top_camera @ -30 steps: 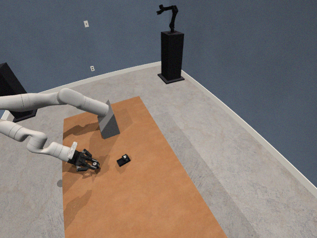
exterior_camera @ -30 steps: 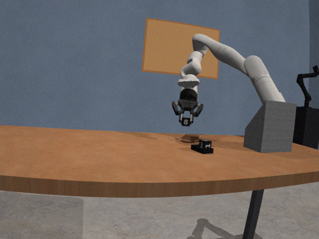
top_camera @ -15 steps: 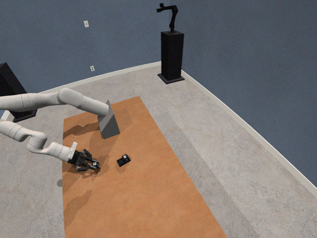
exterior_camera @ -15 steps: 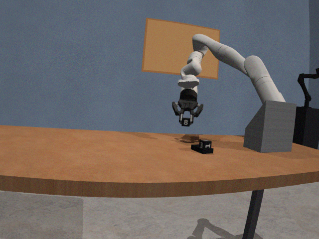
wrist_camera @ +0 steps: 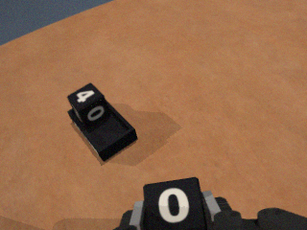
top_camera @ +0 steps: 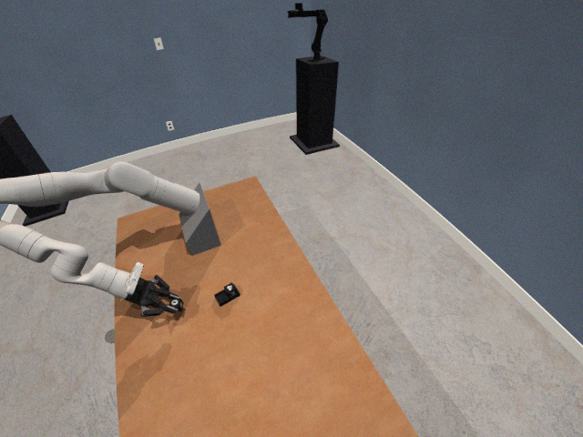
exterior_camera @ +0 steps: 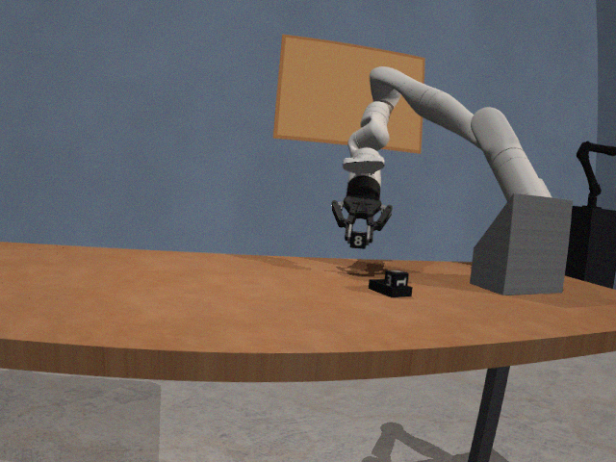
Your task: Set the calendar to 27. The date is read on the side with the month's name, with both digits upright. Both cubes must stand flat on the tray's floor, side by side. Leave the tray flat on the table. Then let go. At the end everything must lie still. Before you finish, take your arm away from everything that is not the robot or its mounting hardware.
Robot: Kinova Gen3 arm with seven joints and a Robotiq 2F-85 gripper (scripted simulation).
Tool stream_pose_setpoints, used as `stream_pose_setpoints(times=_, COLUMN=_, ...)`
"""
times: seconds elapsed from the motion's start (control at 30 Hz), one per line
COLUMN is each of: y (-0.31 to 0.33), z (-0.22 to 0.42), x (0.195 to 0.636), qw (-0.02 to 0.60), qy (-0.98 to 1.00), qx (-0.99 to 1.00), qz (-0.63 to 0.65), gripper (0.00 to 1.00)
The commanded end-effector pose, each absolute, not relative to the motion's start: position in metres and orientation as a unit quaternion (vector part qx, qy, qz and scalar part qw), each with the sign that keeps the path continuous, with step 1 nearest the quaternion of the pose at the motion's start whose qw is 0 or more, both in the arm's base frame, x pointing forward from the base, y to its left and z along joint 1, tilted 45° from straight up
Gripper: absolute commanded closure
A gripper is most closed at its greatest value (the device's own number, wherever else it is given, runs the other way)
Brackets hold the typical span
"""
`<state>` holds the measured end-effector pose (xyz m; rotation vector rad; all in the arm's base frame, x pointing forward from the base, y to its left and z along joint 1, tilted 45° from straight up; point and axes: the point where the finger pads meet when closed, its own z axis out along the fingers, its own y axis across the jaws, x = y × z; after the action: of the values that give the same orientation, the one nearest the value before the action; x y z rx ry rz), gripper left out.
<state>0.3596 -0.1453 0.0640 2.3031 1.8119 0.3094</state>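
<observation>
Pincer (top_camera: 176, 304) (exterior_camera: 358, 236) (wrist_camera: 175, 211) grips blk cube (top_camera: 174, 302) (exterior_camera: 357, 241) (wrist_camera: 173, 205) above desk (top_camera: 263, 357) (exterior_camera: 209, 313) (wrist_camera: 225, 91), btm ctr of wrist pic; tray (top_camera: 220, 298) (exterior_camera: 380, 287) (wrist_camera: 117, 146) w/ 2nd cube (top_camera: 230, 288) (exterior_camera: 397, 279) (wrist_camera: 86, 102) upper L.

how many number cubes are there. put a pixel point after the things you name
2: one cube (top_camera: 175, 303) (exterior_camera: 358, 241) (wrist_camera: 173, 205) held in the gripper (top_camera: 176, 304) (exterior_camera: 358, 240) (wrist_camera: 175, 211) above the table (top_camera: 263, 357) (exterior_camera: 198, 318) (wrist_camera: 230, 96), one (top_camera: 230, 288) (exterior_camera: 397, 279) (wrist_camera: 86, 102) at one end of the tray (top_camera: 224, 297) (exterior_camera: 382, 287) (wrist_camera: 117, 144).

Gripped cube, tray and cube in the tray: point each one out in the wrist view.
Gripped cube (wrist_camera: 174, 205): wrist view, on its 0 face.
Tray (wrist_camera: 119, 146): wrist view, on its near end wall.
Cube in the tray (wrist_camera: 85, 96): wrist view, on its 4 face.
</observation>
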Motion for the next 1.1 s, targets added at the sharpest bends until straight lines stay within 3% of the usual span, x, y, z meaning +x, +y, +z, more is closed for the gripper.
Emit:
stream_pose_setpoints(times=0.0, y=-0.146, z=0.062, x=0.360, qw=0.096, qy=0.613, qx=0.777, qz=0.105, gripper=0.72)
stream_pose_setpoints(times=1.07, y=-0.177, z=0.030, x=0.362, qw=0.096, qy=0.613, qx=0.777, qz=0.105, gripper=0.72)
